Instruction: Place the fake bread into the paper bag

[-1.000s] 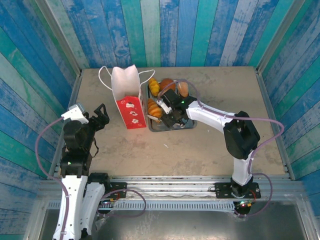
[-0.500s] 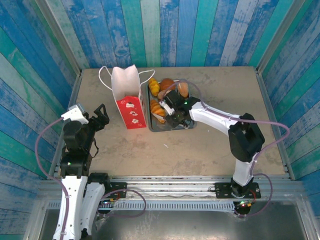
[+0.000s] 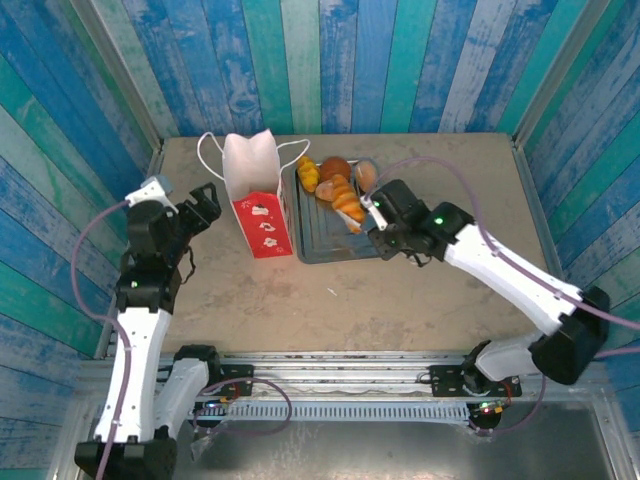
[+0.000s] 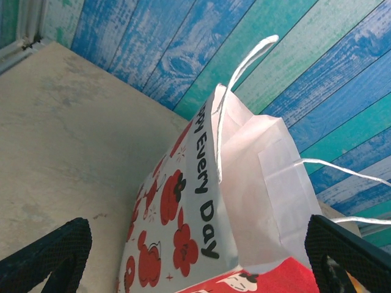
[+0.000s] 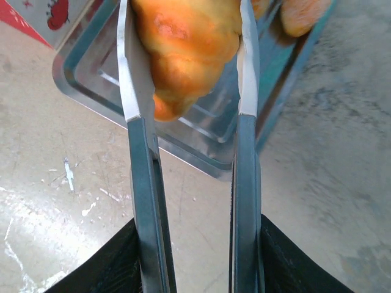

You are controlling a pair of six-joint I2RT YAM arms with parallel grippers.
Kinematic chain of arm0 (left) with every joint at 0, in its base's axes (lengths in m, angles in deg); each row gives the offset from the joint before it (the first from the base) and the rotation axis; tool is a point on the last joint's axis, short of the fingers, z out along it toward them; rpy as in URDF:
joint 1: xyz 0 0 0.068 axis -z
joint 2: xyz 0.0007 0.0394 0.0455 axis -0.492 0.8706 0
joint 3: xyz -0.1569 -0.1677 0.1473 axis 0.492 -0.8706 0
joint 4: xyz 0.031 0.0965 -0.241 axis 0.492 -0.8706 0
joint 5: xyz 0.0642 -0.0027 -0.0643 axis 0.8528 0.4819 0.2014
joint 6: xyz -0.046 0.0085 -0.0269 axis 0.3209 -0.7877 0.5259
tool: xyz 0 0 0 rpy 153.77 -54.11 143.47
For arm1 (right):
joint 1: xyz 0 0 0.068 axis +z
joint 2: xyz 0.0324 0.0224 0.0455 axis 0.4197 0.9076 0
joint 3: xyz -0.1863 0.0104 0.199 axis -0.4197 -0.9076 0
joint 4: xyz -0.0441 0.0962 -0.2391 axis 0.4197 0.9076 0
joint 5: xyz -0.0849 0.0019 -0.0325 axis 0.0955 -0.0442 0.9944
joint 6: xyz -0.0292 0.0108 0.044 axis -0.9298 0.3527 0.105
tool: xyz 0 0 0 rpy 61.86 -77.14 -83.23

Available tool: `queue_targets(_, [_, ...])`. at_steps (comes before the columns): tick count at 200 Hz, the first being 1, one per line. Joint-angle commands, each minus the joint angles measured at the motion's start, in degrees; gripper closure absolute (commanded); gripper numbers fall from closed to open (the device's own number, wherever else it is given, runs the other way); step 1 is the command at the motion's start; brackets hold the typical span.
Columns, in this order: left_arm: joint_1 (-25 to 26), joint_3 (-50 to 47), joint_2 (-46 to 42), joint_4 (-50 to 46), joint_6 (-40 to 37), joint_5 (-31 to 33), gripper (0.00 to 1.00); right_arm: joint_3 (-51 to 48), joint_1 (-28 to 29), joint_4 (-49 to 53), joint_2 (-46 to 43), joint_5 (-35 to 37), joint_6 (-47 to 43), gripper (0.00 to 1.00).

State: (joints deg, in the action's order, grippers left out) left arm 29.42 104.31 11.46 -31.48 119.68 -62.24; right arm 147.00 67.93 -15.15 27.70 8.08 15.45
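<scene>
A golden-brown croissant (image 5: 183, 49), one piece of the fake bread, is hanging pinched in the right pincer (image 5: 186, 24), whose two flat fingers (image 5: 137, 73) are pressing on its flanks across the thick middle while its tapered end is poking down between them. Seen from above, it is riding just over the grey tray (image 3: 325, 243), toward the two o'clock part of it, with bare metal showing underneath. It is probably handling as a light, fairly stiff toy with a glossy skin that could be slipping a little, so the broad midsection is looking like the sound place to be holding it, not the thin tips. The remaining pastries (image 3: 335, 170) are lying bunched at the twelve o'clock end of the tray. The paper bag (image 3: 252, 190) is standing upright on the desk (image 3: 400, 300) just beside the tray at its nine o'clock, mouth facing up and cord handles (image 4: 241, 73) drooping; being thin paper, it is likely tipping easily under a nudge. At the bag's nine o'clock the left pincer (image 3: 200, 207) is hovering with jaws spread wide, gripping nothing.
</scene>
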Motion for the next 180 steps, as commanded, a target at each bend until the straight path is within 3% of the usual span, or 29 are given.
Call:
queue_targets(1, [-0.2, 3.3, 3.5, 0.3, 0.9, -3.7, 0.06, 2.5, 0.5, 4.3, -5.0, 2.6, 2.0, 0.56])
queue_targets(32, [-0.2, 4.1, 7.7, 3.0, 2.3, -4.5, 0.06, 7.5, 1.5, 6.9, -8.7, 4.2, 2.1, 0.56])
queue_targets(81, [-0.2, 3.7, 13.0, 6.8, 3.3, -6.3, 0.03, 19.4, 4.7, 10.2, -6.2, 6.6, -0.5, 0.56])
queue_targets(126, [-0.2, 2.7, 15.1, 9.5, 4.1, -7.8, 0.00, 30.9, 9.1, 9.8, 1.5, 7.0, -3.9, 0.56])
queue_targets(180, [-0.3, -0.6, 14.6, 13.3, 5.7, -8.8, 0.12, 46.8, 12.2, 11.0, 15.0, 5.1, -4.5, 0.56])
